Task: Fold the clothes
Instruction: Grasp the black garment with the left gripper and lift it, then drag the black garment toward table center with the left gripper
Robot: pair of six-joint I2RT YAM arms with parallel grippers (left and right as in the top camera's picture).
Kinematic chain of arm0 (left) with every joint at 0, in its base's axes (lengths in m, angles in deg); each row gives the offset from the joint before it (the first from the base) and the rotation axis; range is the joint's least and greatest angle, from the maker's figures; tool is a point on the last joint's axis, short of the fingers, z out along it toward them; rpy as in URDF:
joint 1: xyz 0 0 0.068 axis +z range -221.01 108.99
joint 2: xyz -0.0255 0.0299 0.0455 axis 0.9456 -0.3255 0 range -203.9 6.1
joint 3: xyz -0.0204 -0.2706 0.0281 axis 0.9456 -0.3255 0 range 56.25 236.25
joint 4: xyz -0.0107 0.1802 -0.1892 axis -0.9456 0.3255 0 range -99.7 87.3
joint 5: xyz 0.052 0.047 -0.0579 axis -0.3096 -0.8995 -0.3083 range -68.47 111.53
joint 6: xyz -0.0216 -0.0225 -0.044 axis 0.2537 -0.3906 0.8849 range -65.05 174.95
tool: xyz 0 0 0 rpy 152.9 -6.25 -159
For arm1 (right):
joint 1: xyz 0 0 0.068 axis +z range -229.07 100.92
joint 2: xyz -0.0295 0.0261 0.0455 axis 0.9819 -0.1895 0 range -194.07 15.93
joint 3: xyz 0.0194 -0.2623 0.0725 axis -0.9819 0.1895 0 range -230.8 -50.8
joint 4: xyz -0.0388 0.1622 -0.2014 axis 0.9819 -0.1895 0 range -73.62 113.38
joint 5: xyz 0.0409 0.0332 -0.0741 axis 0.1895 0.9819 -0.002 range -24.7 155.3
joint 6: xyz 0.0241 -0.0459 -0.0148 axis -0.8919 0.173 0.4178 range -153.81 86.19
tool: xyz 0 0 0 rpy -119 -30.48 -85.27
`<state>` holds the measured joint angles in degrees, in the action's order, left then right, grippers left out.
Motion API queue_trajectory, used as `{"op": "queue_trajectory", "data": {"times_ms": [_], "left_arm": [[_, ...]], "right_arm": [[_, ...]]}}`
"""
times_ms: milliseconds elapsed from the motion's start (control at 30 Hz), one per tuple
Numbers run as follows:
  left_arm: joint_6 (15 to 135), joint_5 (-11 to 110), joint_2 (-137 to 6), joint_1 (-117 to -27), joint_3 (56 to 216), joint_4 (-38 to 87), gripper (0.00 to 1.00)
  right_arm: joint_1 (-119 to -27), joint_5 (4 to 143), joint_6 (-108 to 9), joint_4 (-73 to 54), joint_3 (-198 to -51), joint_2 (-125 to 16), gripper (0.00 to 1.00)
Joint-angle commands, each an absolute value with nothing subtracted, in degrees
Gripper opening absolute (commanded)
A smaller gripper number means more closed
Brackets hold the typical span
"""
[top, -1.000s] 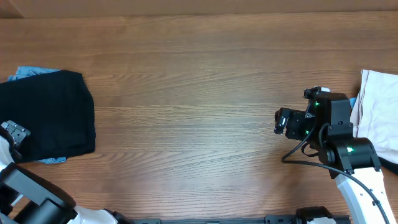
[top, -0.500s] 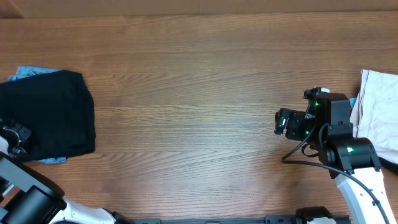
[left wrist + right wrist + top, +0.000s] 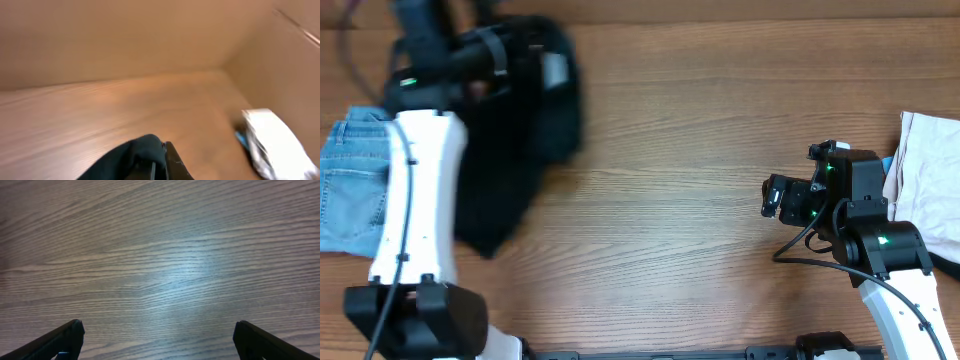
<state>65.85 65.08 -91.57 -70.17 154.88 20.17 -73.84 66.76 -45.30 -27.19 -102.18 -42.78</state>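
Hanging from the left gripper (image 3: pixel 510 58) in the upper left of the overhead frame, the large plain black soft-fabric garment (image 3: pixel 510 150) trailed down toward the middle left in a long, motion-blurred drape. I could not tell whether its lower end touched the brown wooden desk (image 3: pixel 700 120). The left gripper looked clenched on an upper edge of the cloth, and the left wrist view agreed, showing dark fabric bunched at its bottom edge right against the gripper. That high, single-point hold was probably meant to let the fabric fall open under its own weight and to carry it toward the bare middle of the desk, where it could be spread flat before any fold. Light-blue denim jeans (image 3: pixel 350 185) lay flat at the left edge, partly behind the arm and apart from the job. The right gripper (image 3: pixel 767 196) waited at the right of the frame, just beside a cream cloth garment (image 3: pixel 932 180). Its fingers (image 3: pixel 62 339) were spread wide over bare wood and gripped nothing. It was likely parked there to leave the centre free and to be ready to catch a second corner. Folding proper had not yet begun.
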Motion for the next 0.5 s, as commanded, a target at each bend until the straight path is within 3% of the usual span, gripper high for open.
{"op": "queue_trajectory", "data": {"times_ms": [0, 167, 300, 467], "left_arm": [[58.4, 66.33, -89.03, -80.81, 159.16, 25.42, 0.04], [54.44, 61.67, -88.9, -81.36, 159.18, 34.38, 0.04], [50.24, 66.24, -84.73, -80.68, 159.31, 30.29, 0.04], [50.05, 52.54, -69.86, -80.61, 159.33, 21.9, 0.04]], "right_arm": [[-73.99, 66.41, -44.88, -26.99, -103.64, -42.06, 1.0], [-73.99, 66.41, -44.88, -26.93, -103.64, -42.06, 1.0], [-73.99, 66.39, -44.88, -27.12, -103.64, -42.06, 1.0], [-73.99, 66.41, -44.88, -27.1, -103.64, -42.61, 1.0]]}}
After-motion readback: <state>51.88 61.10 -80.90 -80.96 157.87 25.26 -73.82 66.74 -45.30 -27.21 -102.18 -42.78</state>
